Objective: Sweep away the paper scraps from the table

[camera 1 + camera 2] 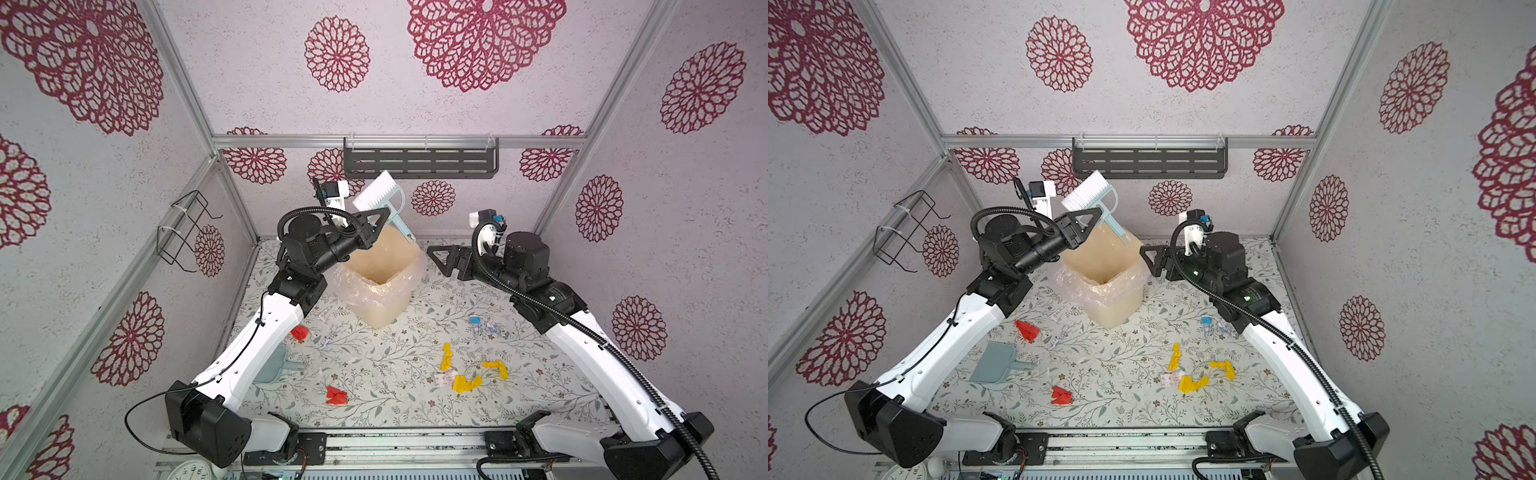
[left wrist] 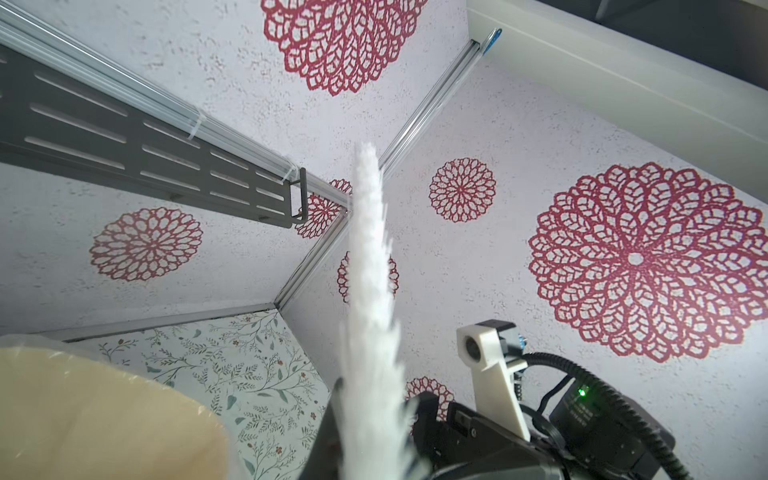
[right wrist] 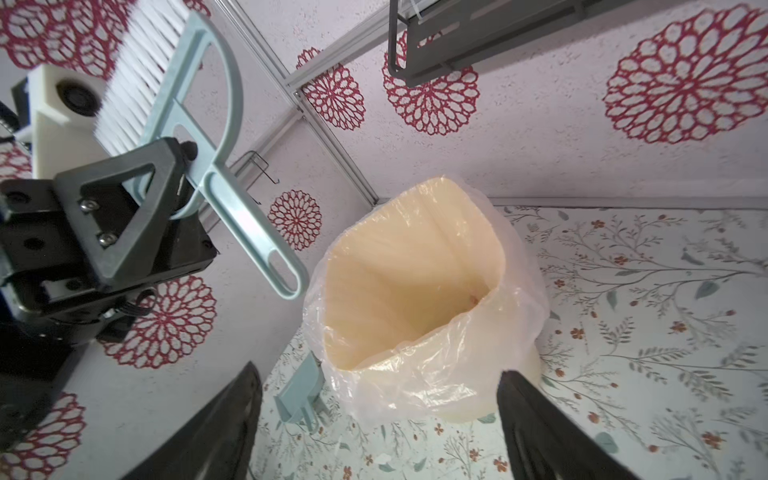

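Note:
Paper scraps lie on the leafy-print table: two red ones on the left and three yellow ones beside a white printed one. High above the bin, my left gripper is shut on the pale blue handle of a white-bristled brush. Right of the bin's rim, my right gripper stands open and holds nothing.
A beige bin lined with a clear bag stands at the back middle. The pale blue dustpan lies near the left arm. Small blue and white bits lie by the right arm. A dark shelf hangs on the back wall.

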Robot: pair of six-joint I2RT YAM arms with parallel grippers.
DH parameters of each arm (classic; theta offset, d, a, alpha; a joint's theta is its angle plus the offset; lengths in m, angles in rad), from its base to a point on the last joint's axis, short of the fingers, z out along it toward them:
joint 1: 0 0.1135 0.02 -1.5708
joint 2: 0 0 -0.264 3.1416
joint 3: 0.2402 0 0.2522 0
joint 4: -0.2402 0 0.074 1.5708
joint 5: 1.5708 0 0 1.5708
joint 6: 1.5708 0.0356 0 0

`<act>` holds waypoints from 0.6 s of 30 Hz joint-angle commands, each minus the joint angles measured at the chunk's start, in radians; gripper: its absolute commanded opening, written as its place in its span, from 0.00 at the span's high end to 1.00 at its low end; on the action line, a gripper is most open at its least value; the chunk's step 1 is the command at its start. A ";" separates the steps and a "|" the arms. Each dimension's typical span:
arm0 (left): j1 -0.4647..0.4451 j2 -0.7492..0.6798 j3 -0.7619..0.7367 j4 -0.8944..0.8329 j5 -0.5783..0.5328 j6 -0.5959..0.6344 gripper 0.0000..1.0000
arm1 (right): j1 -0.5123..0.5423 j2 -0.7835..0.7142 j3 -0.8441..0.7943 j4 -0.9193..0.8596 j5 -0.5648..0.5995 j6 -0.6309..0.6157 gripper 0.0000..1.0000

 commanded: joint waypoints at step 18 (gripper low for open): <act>-0.064 0.100 0.002 0.287 -0.018 -0.165 1.00 | -0.016 0.061 -0.172 0.763 -0.137 0.387 0.36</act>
